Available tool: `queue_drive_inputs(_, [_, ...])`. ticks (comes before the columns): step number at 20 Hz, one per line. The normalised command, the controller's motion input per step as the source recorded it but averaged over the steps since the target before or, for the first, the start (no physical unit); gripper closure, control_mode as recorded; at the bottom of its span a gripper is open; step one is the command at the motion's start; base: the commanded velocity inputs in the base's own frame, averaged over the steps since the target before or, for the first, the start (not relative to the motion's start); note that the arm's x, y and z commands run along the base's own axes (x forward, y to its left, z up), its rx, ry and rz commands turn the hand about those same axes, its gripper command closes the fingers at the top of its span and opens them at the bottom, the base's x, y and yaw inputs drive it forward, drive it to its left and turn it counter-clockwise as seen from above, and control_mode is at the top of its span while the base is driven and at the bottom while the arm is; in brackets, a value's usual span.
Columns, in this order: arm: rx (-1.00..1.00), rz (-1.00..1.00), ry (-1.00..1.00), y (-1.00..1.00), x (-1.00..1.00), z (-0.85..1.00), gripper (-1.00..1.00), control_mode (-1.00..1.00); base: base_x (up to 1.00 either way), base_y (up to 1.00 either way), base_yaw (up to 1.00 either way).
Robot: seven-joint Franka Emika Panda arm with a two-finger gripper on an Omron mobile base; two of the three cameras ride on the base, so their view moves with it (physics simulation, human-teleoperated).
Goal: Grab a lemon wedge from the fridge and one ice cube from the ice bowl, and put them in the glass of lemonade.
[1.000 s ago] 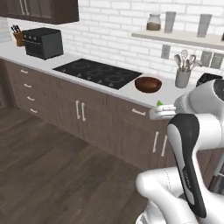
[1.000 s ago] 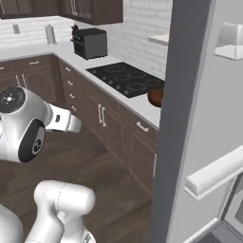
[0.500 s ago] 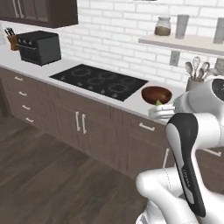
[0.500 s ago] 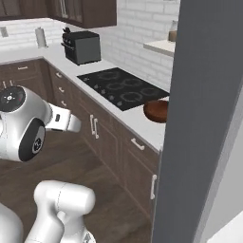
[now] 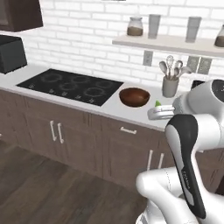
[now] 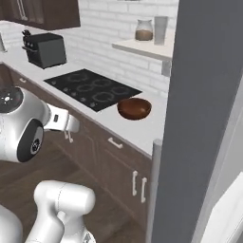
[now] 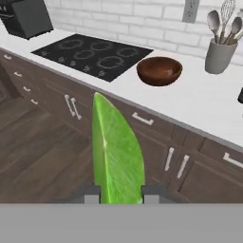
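Green wedge, hand view: the lemon wedge [image 7: 115, 152] stands clamped between the two fingertips [image 7: 91, 193] of the gripper [image 7: 118, 194], carried above the dark wood floor in front of the cabinet fronts.
Counter, hand view: the reddish-brown ice bowl [image 7: 159, 70] sits on the white counter [image 7: 199, 102], right of the black cooktop [image 7: 92, 55] and left of the grey utensil cup [image 7: 219, 54]; its contents cannot be made out.
Left base view: a speck of green [image 5: 158, 103] shows at the end of the arm, just right of the ice bowl [image 5: 134, 96] in the picture.
Change, left base view: over the last second the whole scene has slid left and grown nearer, so the base has driven along the counter; the bowl itself has not moved.
Right base view: the grey fridge [image 6: 204, 118] door fills the right side, with the ice bowl [image 6: 134, 108] beyond its edge.
Meaning: the wedge is fetched and in transit; the ice cube remains to be taken, and the glass of lemonade is not yet located.
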Motion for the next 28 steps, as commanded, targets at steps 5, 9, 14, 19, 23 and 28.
queue_drive_inputs(5, [0.0, 0.0, 0.0, 0.0, 0.0, 0.0, 1.0, 1.0, 0.57, 0.0, -0.56])
queue_drive_inputs(9, [0.0, 0.0, 0.0, 0.0, 0.0, 0.0, 1.0, 1.0, 0.51, 0.04, -0.58])
queue_drive_inputs(14, [0.0, 0.0, 0.0, 0.0, 0.0, 0.0, 1.0, 1.0, 0.41, 0.08, -0.6])
queue_drive_inputs(19, [0.0, 0.0, 0.0, 0.0, 0.0, 0.0, 1.0, 1.0, 0.31, 0.24, -0.61])
queue_drive_inputs(23, [0.0, 0.0, 0.0, 0.0, 0.0, 0.0, 1.0, 1.0, 0.26, 0.58, -0.6])
queue_drive_inputs(28, [0.0, 0.0, 0.0, 0.0, 0.0, 0.0, 1.0, 1.0, 0.33, 0.91, -0.51])
